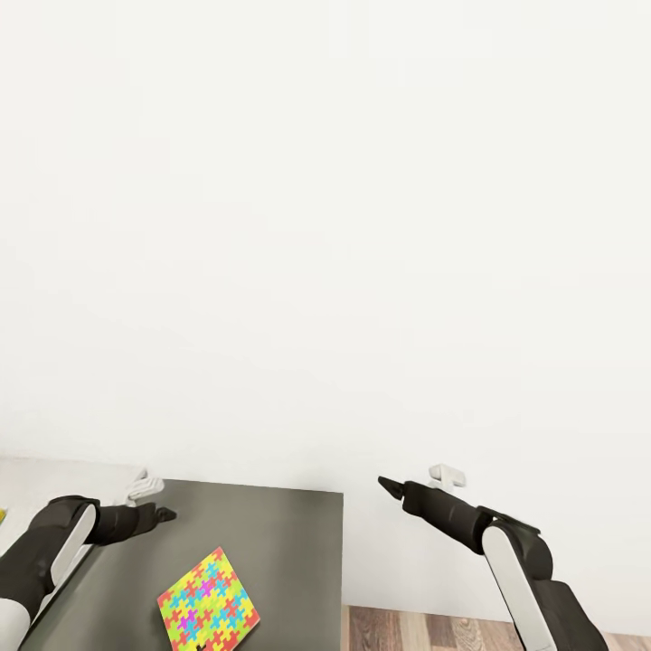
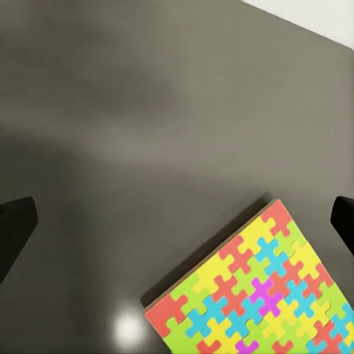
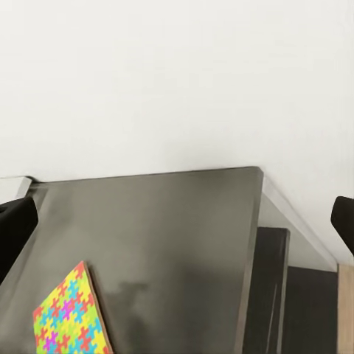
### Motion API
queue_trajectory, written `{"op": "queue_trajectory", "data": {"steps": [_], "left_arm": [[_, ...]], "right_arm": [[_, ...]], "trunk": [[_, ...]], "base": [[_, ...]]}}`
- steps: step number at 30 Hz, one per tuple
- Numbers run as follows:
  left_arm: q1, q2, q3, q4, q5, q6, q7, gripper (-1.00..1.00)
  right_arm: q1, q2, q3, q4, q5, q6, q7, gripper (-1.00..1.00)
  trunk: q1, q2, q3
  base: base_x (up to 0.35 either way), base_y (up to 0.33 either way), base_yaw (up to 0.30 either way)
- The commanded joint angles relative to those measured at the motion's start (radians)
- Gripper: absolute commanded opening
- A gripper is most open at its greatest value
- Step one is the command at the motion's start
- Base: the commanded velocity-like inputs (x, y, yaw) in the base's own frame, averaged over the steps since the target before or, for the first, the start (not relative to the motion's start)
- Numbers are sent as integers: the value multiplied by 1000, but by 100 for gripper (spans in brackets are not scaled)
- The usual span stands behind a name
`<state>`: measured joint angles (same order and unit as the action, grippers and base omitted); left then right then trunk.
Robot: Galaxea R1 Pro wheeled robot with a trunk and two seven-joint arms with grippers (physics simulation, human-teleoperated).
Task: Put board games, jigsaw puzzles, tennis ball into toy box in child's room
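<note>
One jigsaw puzzle (image 1: 210, 604), a flat square of yellow, blue, pink and green pieces, lies on the dark grey section of the table (image 1: 271, 533). My left gripper (image 1: 166, 514) hovers above that section, to the upper left of the puzzle, open and holding nothing. The left wrist view looks down on the jigsaw puzzle (image 2: 258, 299) between the spread fingertips (image 2: 15, 228). My right gripper (image 1: 387, 485) hangs open in the air past the table's right edge. In its wrist view the jigsaw puzzle (image 3: 70, 318) lies on the table (image 3: 177, 228).
A plain white wall (image 1: 325, 226) rises just behind the table. The light grey table top (image 1: 54, 477) begins at the far left. Wood-plank floor (image 1: 425, 628) shows to the right of the table.
</note>
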<state>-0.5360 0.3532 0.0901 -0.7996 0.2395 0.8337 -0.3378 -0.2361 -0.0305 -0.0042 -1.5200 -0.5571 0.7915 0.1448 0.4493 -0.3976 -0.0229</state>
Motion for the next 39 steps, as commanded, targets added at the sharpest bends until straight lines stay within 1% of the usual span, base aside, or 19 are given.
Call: {"op": "queue_trajectory", "data": {"steps": [1,5,12,18,23,25,32,39], "left_arm": [[-1,0,2,-1,-2,6,-1,100],[-1,0,2,0,-1,5,13,100],[-1,-1,1,0,-1,5,20,100],[-1,-12,0,0,-2,5,19,100],[-1,-16,-2,1,-1,5,13,100],[-1,-17,-8,16,-1,3,11,100],[-1,-14,-42,85,2,-22,4,100],[-1,-11,-53,104,3,-39,-40,100]], "right_arm": [[-1,-1,0,-2,3,5,4,100],[-1,-1,-2,-4,3,6,3,100],[-3,4,-5,-2,1,15,2,100],[-4,4,-6,1,3,25,1,100],[-5,3,-7,1,3,27,1,100],[-5,3,-7,1,3,27,1,100],[-5,5,-7,1,2,27,2,100],[-5,9,-7,2,2,26,2,100]], "trunk": [[1,-2,-2],[1,-2,-4],[1,-2,-14],[1,-2,-23],[1,-2,-32],[1,-2,-35],[1,-2,-46],[1,-2,-58]], "base": [[0,0,0],[0,0,0],[0,0,0],[0,0,0],[0,0,0],[0,0,0],[0,0,0],[0,0,0]]}}
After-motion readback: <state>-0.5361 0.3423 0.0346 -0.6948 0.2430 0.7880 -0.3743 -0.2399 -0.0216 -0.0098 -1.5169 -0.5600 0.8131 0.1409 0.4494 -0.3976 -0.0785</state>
